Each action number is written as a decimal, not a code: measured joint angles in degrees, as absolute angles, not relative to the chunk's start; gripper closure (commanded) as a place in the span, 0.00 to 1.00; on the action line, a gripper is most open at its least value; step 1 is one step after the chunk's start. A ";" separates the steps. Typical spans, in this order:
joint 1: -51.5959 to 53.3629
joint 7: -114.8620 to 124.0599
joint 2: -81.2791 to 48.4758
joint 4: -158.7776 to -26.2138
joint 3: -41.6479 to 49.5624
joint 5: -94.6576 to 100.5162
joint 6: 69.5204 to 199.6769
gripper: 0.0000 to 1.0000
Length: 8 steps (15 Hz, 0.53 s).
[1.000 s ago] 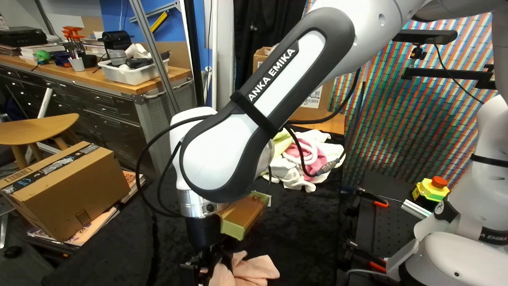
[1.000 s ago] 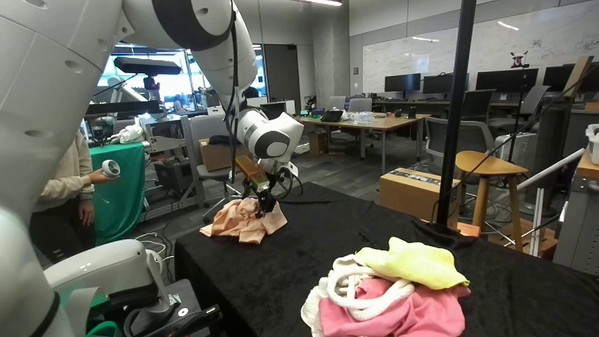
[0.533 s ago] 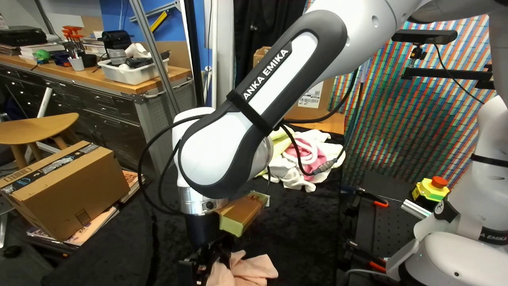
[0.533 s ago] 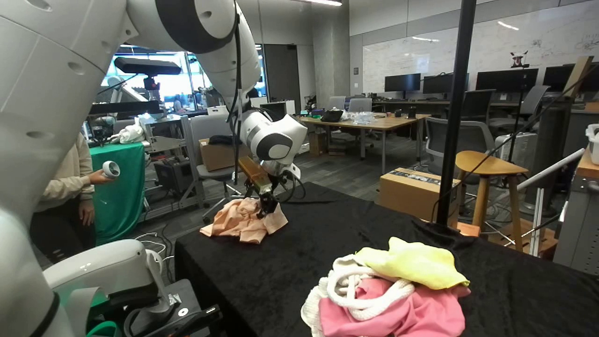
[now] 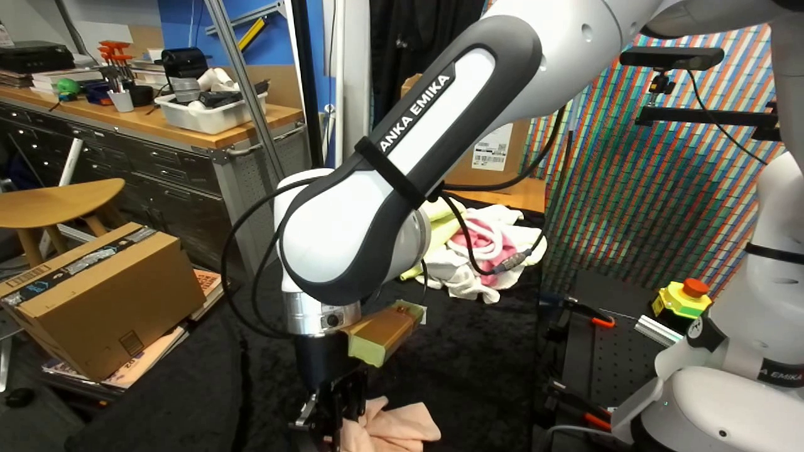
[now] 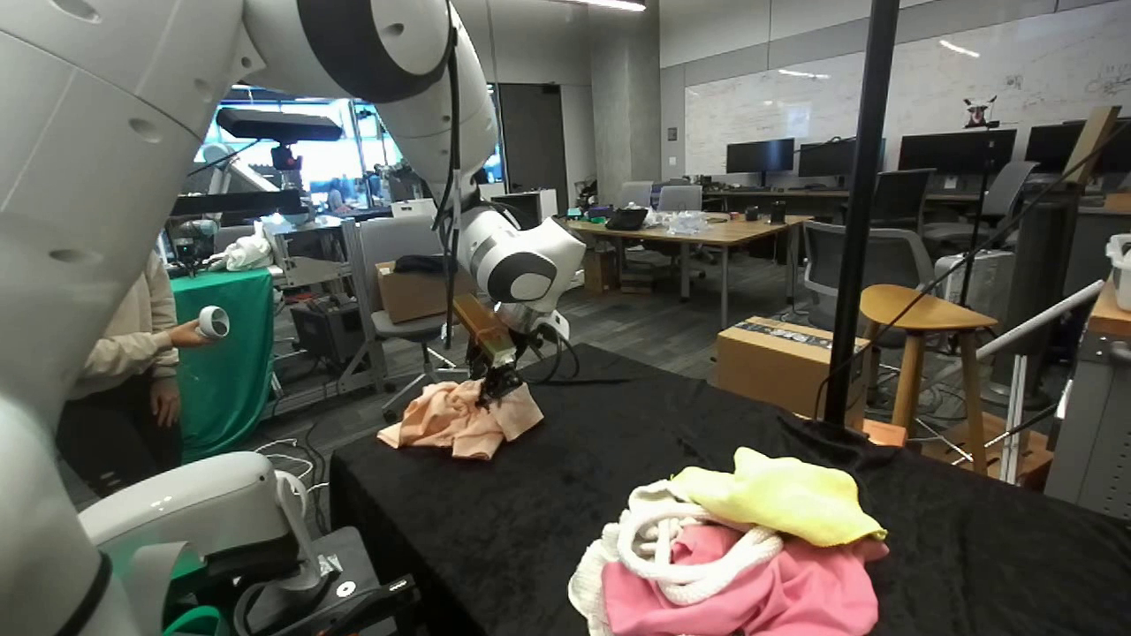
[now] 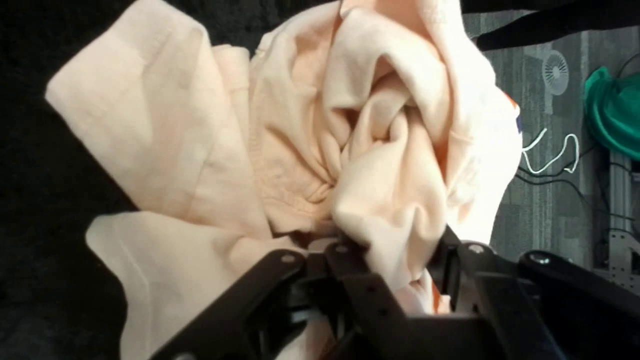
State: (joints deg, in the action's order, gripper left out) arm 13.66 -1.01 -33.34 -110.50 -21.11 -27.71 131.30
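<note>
A crumpled peach cloth (image 6: 442, 420) lies near a corner of the black-covered table (image 6: 618, 442). My gripper (image 6: 497, 389) points down into it. In the wrist view the peach cloth (image 7: 295, 150) fills most of the picture, and a thick fold rises between the two black fingers (image 7: 372, 295) of my gripper (image 7: 395, 245). The fold touches both sides near the tips. Cloth covers the fingertips themselves, so I cannot see whether they pinch it. An exterior view shows the gripper (image 5: 336, 427) upright beside folds of the cloth (image 5: 402, 427), partly cut off below.
A pile of yellow cloth (image 6: 786, 499), pink cloth (image 6: 742, 592) and white rope-like fabric (image 6: 636, 530) sits elsewhere on the table. A black pole (image 6: 861, 212) rises at the table's edge. A cardboard box (image 5: 107, 301) stands beside it. An amber block (image 5: 383, 339) is fixed to my wrist.
The jaws have drawn closer together around the cloth. The arm has shifted slightly, by a little in both exterior views. The peach cloth stays nearly in place.
</note>
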 measured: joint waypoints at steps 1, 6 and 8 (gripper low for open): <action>13.29 -1.80 -33.41 -110.29 -21.25 -28.50 130.37 0.97; 10.43 -7.12 -33.56 -108.53 -21.63 -33.32 123.59 0.96; 8.66 -9.98 -33.49 -107.54 -21.65 -36.18 120.31 0.96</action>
